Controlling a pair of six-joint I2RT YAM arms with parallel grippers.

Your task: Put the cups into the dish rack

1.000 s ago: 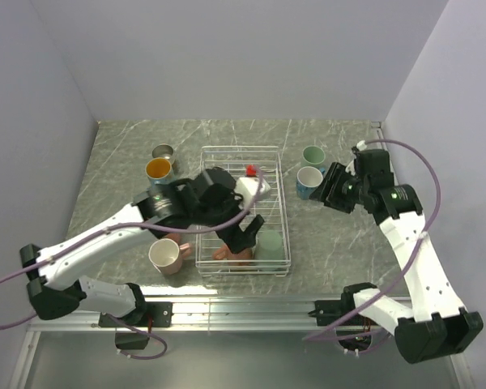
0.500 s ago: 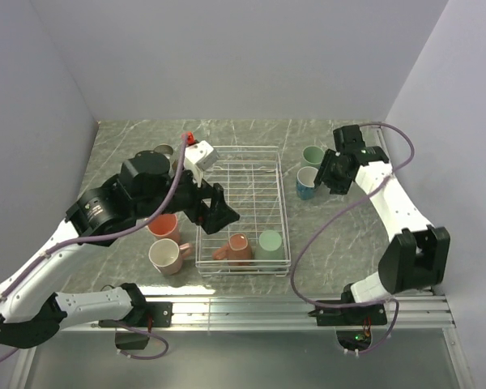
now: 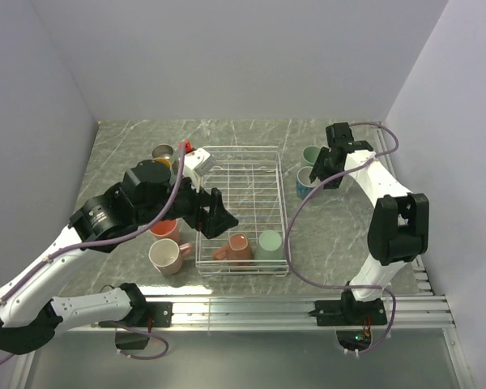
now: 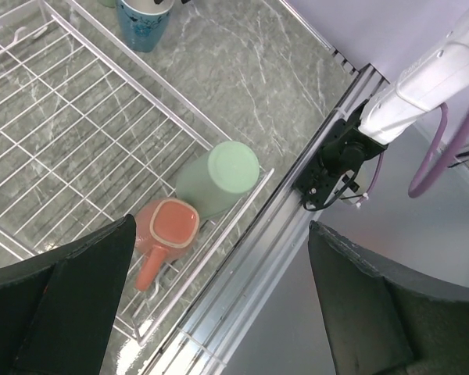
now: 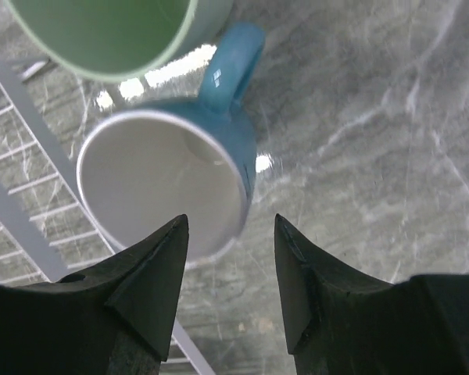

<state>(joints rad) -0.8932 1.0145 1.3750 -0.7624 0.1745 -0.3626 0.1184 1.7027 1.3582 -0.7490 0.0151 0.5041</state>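
- Hovering my left hand [image 4: 220,226] over the dish rack [image 3: 241,148], fingers wide, empty.
- My right hand [image 5: 230,226] hangs half-spread just above the rim of the teal cup [image 5: 160,183], on the counter [image 5: 375,156] beside the rack.
- Inside lie a pink cup [image 4: 170,226] and a mint cup [image 4: 219,173].

The left arm [image 3: 105,223] rises from its near-left base, elbow high, and reaches right. The left pincer [image 3: 217,214] points mostly sideways, jaws spread wide and empty. The right arm [image 3: 393,215] stretches far from its near-right base, wrist turned left. The right pincer [image 5: 230,225] aims down, jaws partly apart.
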